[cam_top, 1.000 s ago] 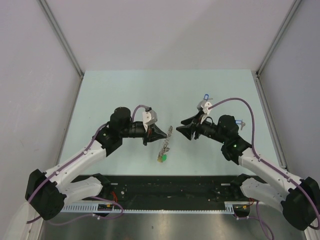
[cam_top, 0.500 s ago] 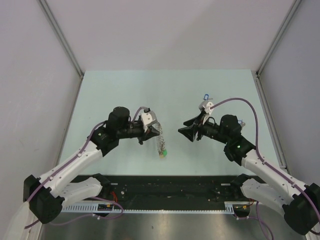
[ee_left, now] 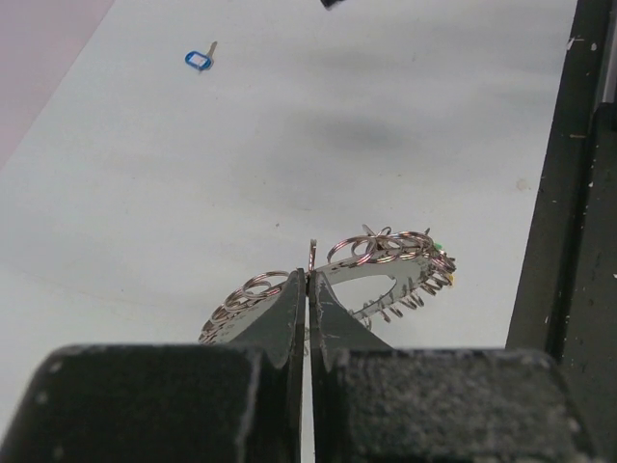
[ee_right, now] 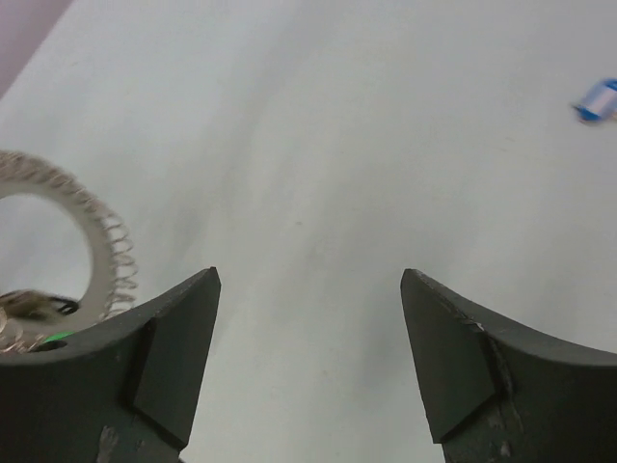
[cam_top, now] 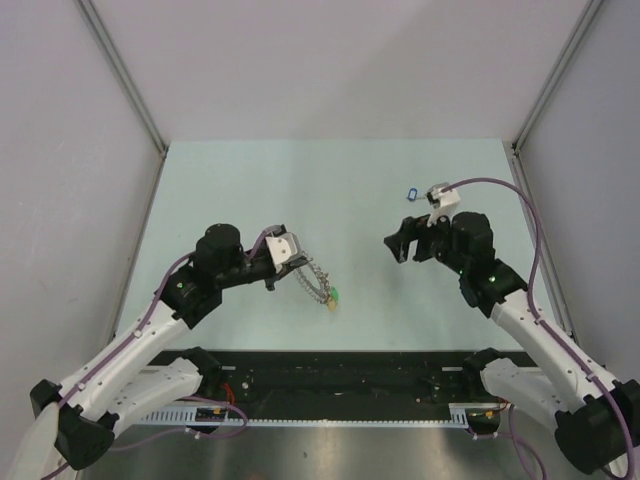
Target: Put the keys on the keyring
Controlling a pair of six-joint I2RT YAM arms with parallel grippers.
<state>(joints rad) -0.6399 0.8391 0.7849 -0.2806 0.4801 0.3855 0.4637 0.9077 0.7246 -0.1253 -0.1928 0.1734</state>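
The keyring [cam_top: 318, 283] sits a little left of centre in the top view, running down and right from my left gripper [cam_top: 293, 266]. That gripper is pinched tight on the ring's rim. In the left wrist view the two fingers [ee_left: 280, 318] meet with the thin metal edge of the keyring [ee_left: 386, 275] caught between them at the left gripper [ee_left: 308, 282]. The ring hangs steeply tilted and stretches away from the fingertips toward centre frame. Its far end hangs above the table [cam_top: 330, 180].

Small wire rings [ee_left: 381, 246] cluster on top of the big ring, with more beside the left finger. A fringe of small silver wire coils lines the outer edge. A green tag [cam_top: 335, 293] shows at the far tip, lower right of the ring in the top view.

One blue key [cam_top: 410, 193] lies alone on the table, upper right of centre and well apart from the keyring. The left wrist view has it in the upper left [ee_left: 200, 59], and the right wrist view has it blurred at the upper right edge [ee_right: 598, 99].

My right gripper [cam_top: 397, 243] hangs right of centre, just below that blue key. Its fingers [ee_right: 174, 347] are spread wide and hold nothing, with bare table between them at the right gripper [ee_right: 308, 280]. The keyring [ee_right: 101, 246] shows blurred at the left edge there.
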